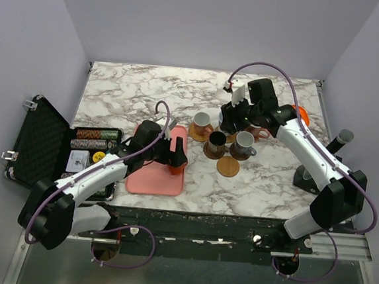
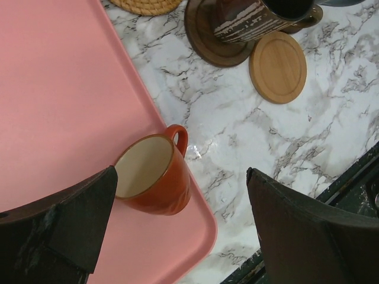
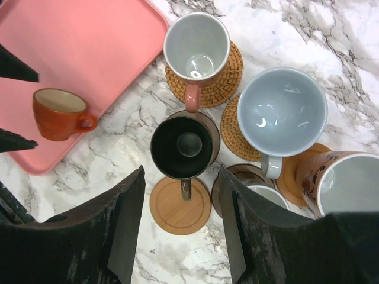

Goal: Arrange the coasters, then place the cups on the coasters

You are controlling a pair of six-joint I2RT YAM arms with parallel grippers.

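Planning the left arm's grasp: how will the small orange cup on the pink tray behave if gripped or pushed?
The orange cup looks glazed: probably rigid, somewhat slippery. Lying on its side, it may roll; on the smooth pink tray it may slide too.

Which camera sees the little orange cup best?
The left wrist view: the orange cup sits close and nearly whole, lying on its side at the edge of the pink tray. The right wrist view shows it too, smaller, far left. In the top view, the left gripper mostly hides it.
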